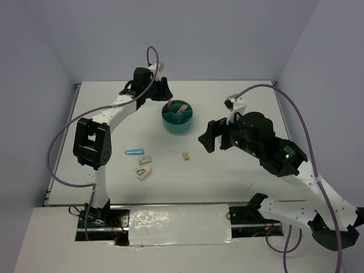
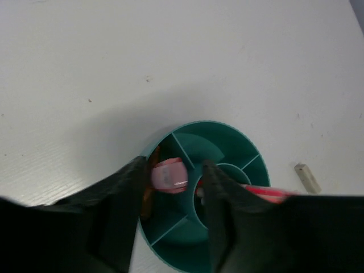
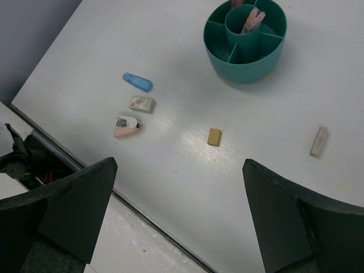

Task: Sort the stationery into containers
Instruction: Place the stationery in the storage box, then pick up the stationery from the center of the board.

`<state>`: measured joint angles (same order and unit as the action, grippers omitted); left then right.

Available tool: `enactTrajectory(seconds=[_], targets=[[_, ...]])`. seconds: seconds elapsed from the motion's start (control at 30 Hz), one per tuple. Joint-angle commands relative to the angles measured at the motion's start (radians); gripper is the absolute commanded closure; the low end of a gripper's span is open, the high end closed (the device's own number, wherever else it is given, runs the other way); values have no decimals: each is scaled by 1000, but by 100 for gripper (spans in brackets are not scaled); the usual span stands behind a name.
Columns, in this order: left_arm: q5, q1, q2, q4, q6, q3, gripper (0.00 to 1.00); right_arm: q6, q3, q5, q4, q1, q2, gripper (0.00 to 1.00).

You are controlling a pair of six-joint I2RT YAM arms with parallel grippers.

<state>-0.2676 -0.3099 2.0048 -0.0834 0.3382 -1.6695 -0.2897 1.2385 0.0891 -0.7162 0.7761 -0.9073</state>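
Observation:
The teal tub (image 1: 177, 119) stands at mid-table, with pink pens (image 1: 181, 107) leaning in its centre cup. My left gripper (image 1: 166, 94) hangs over its left rim, open. In the left wrist view a pink capsule (image 2: 169, 175) lies between the fingers (image 2: 132, 187) over an outer compartment of the tub (image 2: 227, 148), close to the left finger and apart from the right one. An orange piece (image 2: 147, 196) shows in the same compartment. My right gripper (image 1: 206, 139) is open, high above the table right of the tub, holding nothing.
On the table lie a light-blue capsule (image 1: 134, 152), a grey block (image 1: 146, 161), a pink-white block (image 1: 143, 173) and a tan block (image 1: 186, 155). A pale stick-shaped block (image 3: 319, 141) lies right of the tub (image 3: 244, 54). The table's front edge (image 3: 142, 216) shows at the lower left of the right wrist view.

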Motion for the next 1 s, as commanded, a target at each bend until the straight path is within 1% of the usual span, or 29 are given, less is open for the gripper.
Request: enactTrajectory(seconds=[0.0,0.1,0.17,0.23,0.27,0.3,0.33,0.37,0.4,0.43,0.47,0.5,0.53,0.57,0.6,0.63,0.67,0.7,0.73,0.77,0.8,0.83,0.87,0.9,0.93,0.97], targets=[[-12,0,-5,48,-16,13,37,18,44,-11,64,-3,-8,0],[14,2,-11,24,-13,7,16,23,47,-20,72,-6,-18,0],[46,5,-40,10,-2,-9,9,27,47,-32,83,-5,-28,0],[102,18,-89,-54,47,-45,6,41,45,-54,93,-5,-53,0],[173,25,-110,-87,68,-59,5,44,47,-60,104,-5,-64,0],[236,35,-151,-184,125,-76,2,50,49,-68,110,-3,-76,0],[273,43,-170,-241,152,-108,1,53,52,-75,118,-3,-97,0],[324,49,-185,-300,174,-124,1,60,53,-83,139,-5,-108,0],[403,66,-210,-367,229,-139,1,61,52,-89,152,-6,-119,0],[415,77,-224,-472,245,-142,1,64,50,-113,164,-5,-140,0],[404,86,-242,-502,249,-130,1,70,50,-127,182,-5,-154,0],[438,101,-277,-547,293,-122,1,73,50,-132,190,-3,-166,0],[456,107,-297,-629,314,-92,1,78,52,-144,198,-5,-198,0],[468,114,-320,-669,335,-73,1,90,52,-176,210,-5,-220,0],[523,118,-368,-718,411,-52,1,101,55,-199,216,-5,-264,0],[547,118,-392,-792,457,12,1,110,56,-216,219,-3,-290,0],[557,118,-421,-811,497,55,1,127,58,-232,224,-1,-317,1],[567,118,-476,-831,581,103,1,133,61,-248,224,5,-343,1],[568,118,-500,-846,625,191,1,141,73,-252,222,9,-393,2],[564,118,-523,-872,668,236,1,159,79,-253,218,20,-415,3],[555,118,-561,-878,750,282,1,171,85,-252,215,41,-433,3],[548,118,-572,-894,796,359,1,179,102,-250,212,51,-464,4],[538,118,-595,-906,874,391,1,188,110,-253,207,58,-476,4],[515,118,-601,-900,903,452,1,192,121,-274,205,72,-490,4],[510,118,-606,-898,933,476,1,196,122,-287,207,75,-492,4],[505,117,-606,-906,994,493,1,198,119,-296,211,80,-490,4]])
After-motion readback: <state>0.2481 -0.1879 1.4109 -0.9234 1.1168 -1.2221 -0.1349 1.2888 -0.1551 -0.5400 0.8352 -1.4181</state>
